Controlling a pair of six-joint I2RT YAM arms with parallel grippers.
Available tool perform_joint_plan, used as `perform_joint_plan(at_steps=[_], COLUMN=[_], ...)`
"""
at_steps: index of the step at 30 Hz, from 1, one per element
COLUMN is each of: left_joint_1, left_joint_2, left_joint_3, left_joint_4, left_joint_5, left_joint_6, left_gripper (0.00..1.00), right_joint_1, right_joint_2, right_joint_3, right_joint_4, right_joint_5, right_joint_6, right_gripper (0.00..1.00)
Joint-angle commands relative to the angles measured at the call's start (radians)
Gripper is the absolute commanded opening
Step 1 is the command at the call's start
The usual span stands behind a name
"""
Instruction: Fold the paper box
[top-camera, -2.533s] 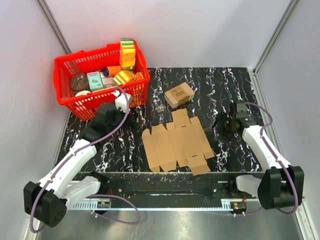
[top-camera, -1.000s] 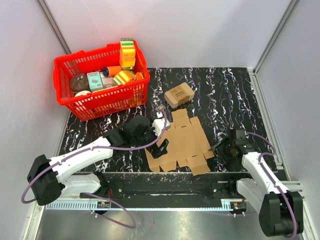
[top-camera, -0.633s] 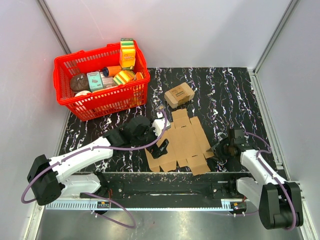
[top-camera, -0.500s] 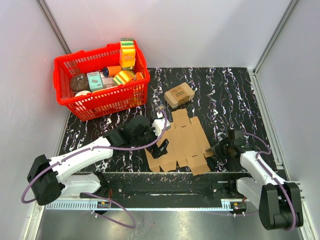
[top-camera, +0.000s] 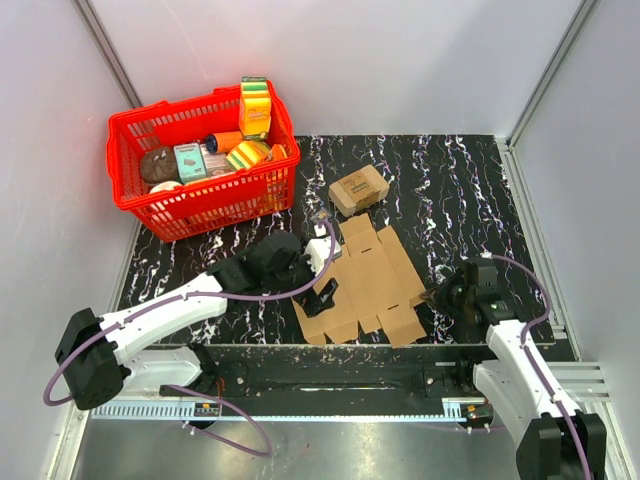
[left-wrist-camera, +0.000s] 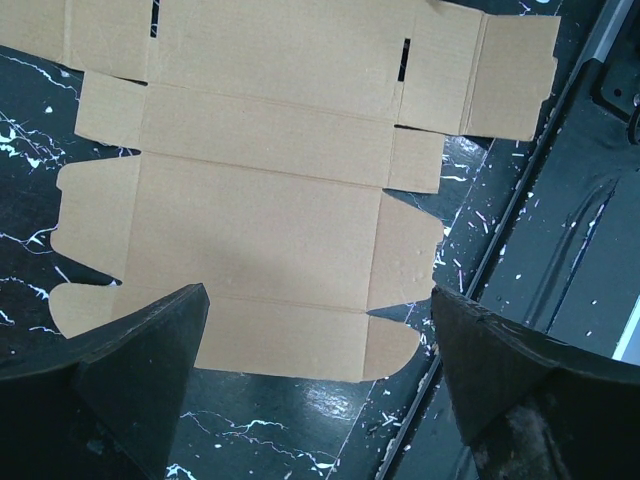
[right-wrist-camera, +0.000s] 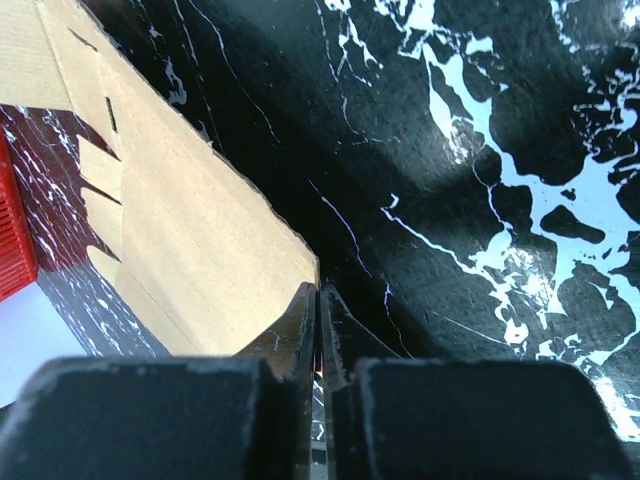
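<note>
The paper box (top-camera: 365, 285) is a flat brown die-cut sheet near the table's front edge; its near end fills the left wrist view (left-wrist-camera: 260, 220). My left gripper (top-camera: 322, 292) hovers over the sheet's left part, open wide (left-wrist-camera: 318, 300), with nothing between its fingers. My right gripper (top-camera: 437, 297) is at the sheet's right edge. In the right wrist view it is shut (right-wrist-camera: 319, 290) on that edge, and the cardboard (right-wrist-camera: 180, 220) slants up and away to the left, raised off the table.
A red basket (top-camera: 200, 205) full of groceries stands at the back left. A small printed cardboard box (top-camera: 358, 190) lies just behind the sheet. A metal rail (top-camera: 330, 375) runs along the table's front edge. White walls close in the sides and back.
My right gripper has come down and closed on the sheet's right edge. That side of the sheet has lifted and the sheet has turned slightly. The left arm has moved from near the basket to over the sheet.
</note>
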Motion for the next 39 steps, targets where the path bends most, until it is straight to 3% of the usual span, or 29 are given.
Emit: perform_joint_plan(at_steps=[1, 13, 21, 29, 36, 39], left_joint_1=[-0.002, 0.122, 0.353, 0.393, 0.45, 0.453], left_joint_2=[-0.024, -0.004, 0.054, 0.129, 0.14, 0.138], left_joint_3=[0.041, 0.151, 0.169, 0.271, 0.186, 0.192], left_joint_4=[0.02, 0.116, 0.27, 0.251, 0.421, 0.422], left_joint_5=[-0.002, 0.017, 0.256, 0.233, 0.287, 0.291], left_joint_6=[0.015, -0.017, -0.147, -0.058, -0.127, -0.126], left_gripper=[0.99, 0.99, 0.99, 0.99, 0.99, 0.99], right_joint_1=[-0.002, -0.002, 0.003, 0.026, 0.187, 0.254], right_joint_2=[0.004, 0.023, 0.0, 0.052, 0.199, 0.26], right_joint_3=[0.074, 0.161, 0.227, 0.243, 0.39, 0.428], right_joint_4=[-0.027, 0.024, 0.031, 0.186, 0.14, 0.156], right_joint_5=[0.028, -0.072, -0.141, -0.242, -0.154, -0.117], right_joint_6=[-0.123, -0.275, -0.384, -0.375, -0.531, -0.564], right_gripper=[0.03, 0.0, 0.0, 0.0, 0.0, 0.0])
